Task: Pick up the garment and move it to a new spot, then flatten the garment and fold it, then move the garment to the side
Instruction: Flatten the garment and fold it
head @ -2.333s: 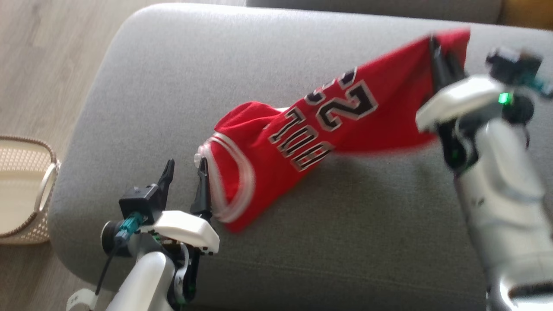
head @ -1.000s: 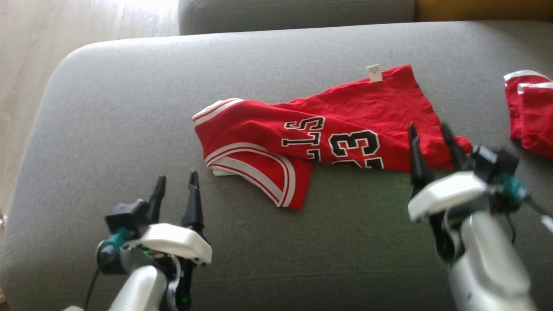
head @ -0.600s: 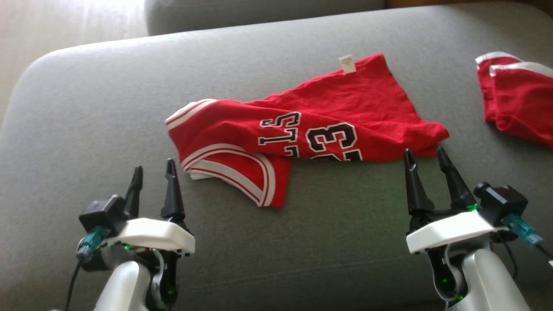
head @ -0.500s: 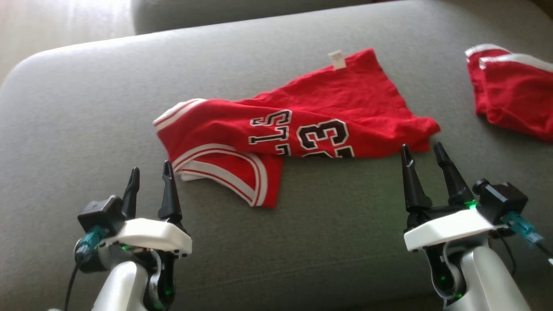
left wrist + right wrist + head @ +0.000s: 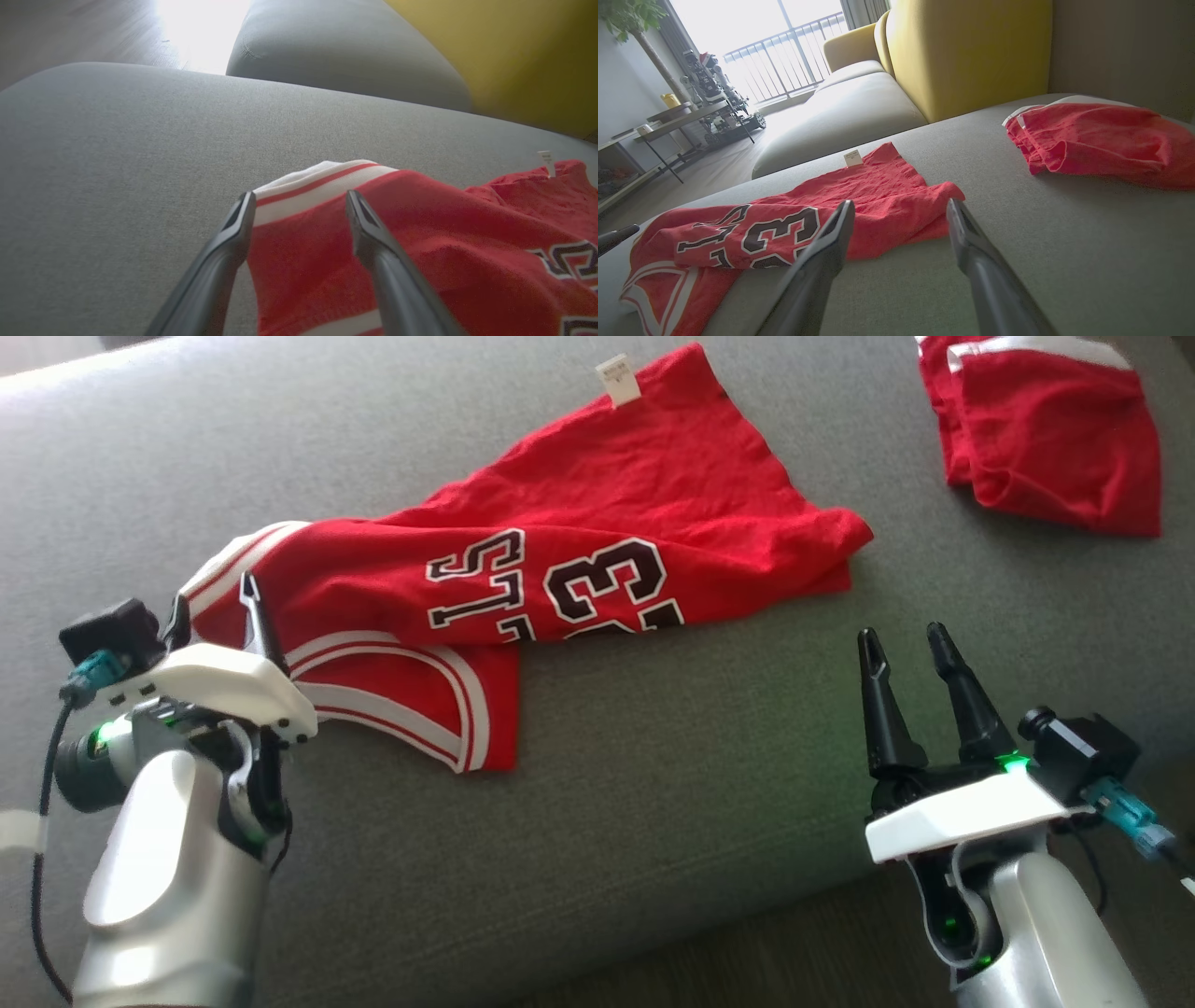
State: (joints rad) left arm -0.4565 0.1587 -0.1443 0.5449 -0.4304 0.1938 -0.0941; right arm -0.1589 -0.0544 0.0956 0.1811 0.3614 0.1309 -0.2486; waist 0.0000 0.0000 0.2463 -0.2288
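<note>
Since the earlier frame the left hand has been brought forward from the bare cushion to the left end of the garment; the whole head view has also shifted, so the camera itself has been moved. The garment, a red jersey with black, white-edged lettering, is spread crumpled and partly doubled over on the grey sofa cushion. Its striped armhole end is laid to the left and its plain hem end to the right, and a small white label is seen at its far edge. In the left wrist view the fingers of the left hand are held apart over the white and red striped band of the garment. One finger is placed at the cloth's outer edge and the other above the red fabric. Nothing is clamped between them, and whether the cloth is touched cannot be told. The right hand is held over the bare cushion near the garment's right corner, apart from it, with its fingers spread and nothing gripped. In the right wrist view, the garment is seen just beyond the right hand. A second red garment is laid in a bundle at the far right of the cushion, well apart from the first. A yellow sofa back is seen beyond the cushion.
</note>
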